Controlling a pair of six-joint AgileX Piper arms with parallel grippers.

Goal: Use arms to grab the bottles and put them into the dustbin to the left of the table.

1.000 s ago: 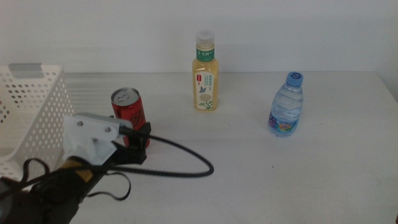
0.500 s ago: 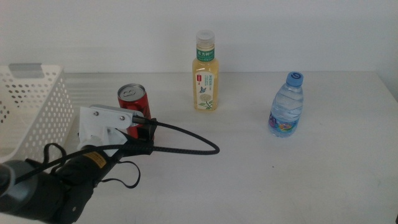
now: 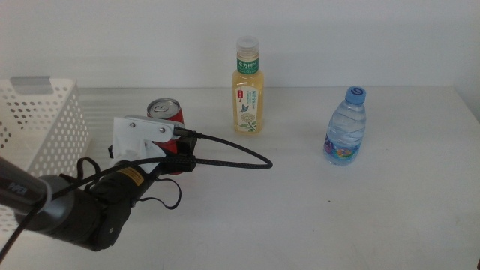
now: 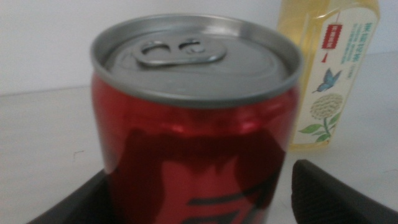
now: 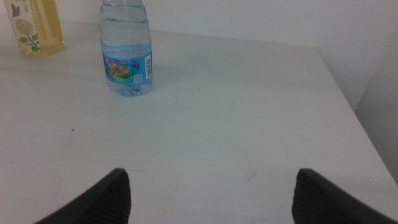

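Observation:
The red soda can (image 3: 165, 111) stands left of centre on the table (image 3: 337, 217). My left gripper (image 3: 182, 150) reaches in from the left and is open, one jaw on each side of the can (image 4: 193, 137). One jaw looks to touch it, and a gap shows at the other. Behind it the yellow tea bottle (image 3: 247, 90) stands upright, also seen past the can (image 4: 329, 68). On the right stands the clear water bottle (image 3: 346, 127). My right gripper (image 5: 208, 199) is open, low over the table's right side, well short of the water bottle (image 5: 127, 56).
The white perforated dustbin (image 3: 45, 120) stands at the table's left edge, close to the left arm. A black cable (image 3: 240, 157) loops from the left wrist across the table in front of the tea bottle. The table's right edge (image 5: 348, 99) runs near the right gripper.
The left arm has pushed forward and to the right, bringing its jaws around the can. The can has shifted slightly right and away. Both bottles have stayed put.

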